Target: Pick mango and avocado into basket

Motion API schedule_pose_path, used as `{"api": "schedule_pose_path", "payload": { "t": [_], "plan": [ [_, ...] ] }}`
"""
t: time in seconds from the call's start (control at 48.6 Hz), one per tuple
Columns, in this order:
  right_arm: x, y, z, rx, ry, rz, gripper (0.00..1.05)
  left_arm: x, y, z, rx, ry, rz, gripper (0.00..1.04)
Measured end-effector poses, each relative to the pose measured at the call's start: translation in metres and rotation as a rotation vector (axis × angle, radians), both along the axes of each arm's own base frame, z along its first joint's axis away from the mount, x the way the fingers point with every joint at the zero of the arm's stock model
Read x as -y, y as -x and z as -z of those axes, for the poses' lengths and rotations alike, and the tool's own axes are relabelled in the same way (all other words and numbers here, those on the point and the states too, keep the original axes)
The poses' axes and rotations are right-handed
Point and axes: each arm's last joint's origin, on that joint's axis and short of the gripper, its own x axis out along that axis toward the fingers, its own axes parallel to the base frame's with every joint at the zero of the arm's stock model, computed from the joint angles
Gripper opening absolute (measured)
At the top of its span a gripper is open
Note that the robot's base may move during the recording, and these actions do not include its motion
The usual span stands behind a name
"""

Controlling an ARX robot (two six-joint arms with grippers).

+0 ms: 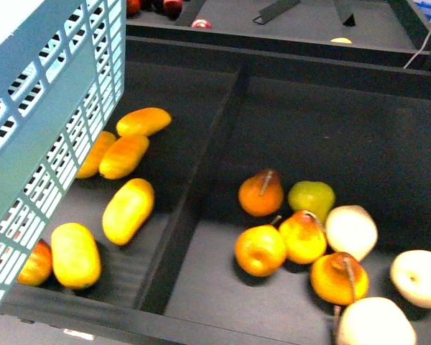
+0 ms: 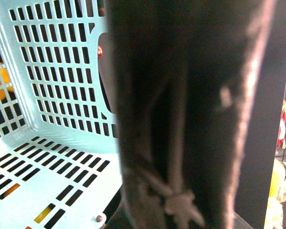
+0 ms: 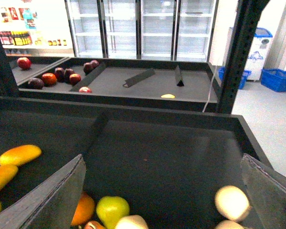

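Turquoise basket (image 1: 50, 108) held tilted at the left edge, over a black fruit bin (image 1: 215, 302).

Its slotted wall overlaps the left compartment, where yellow mangoes (image 1: 128, 210) lie. A divider (image 1: 197, 187) separates them from orange, green and cream fruit. The right claw (image 3: 161, 157) hangs over that bin, fingers spread wide, empty. The left claw's state cannot be told: a blurred dark handle (image 2: 181, 119) fills its view. Beyond, a shelf of dark-red fruit (image 3: 52, 77), glass-door fridges (image 3: 143, 28) and a blue crate (image 3: 279, 78).

Turquoise lattice-slotted basket (image 1: 29, 144), yellow-orange mangoes (image 1: 128, 210), cream-white fruits (image 1: 351, 231) — all against a black tray (image 1: 345, 136).
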Motion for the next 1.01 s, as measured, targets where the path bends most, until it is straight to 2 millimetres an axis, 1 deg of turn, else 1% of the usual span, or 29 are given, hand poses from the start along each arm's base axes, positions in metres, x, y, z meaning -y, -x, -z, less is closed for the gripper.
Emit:
{"api": "schedule_pose_path", "payload": {
  "t": [1.008],
  "plan": [
    [0.0,0.0001,-0.0002,0.002,0.0,0.0,0.97,0.0001,0.0,-0.0002,0.001,0.002,0.002,0.08]
  ]
}}
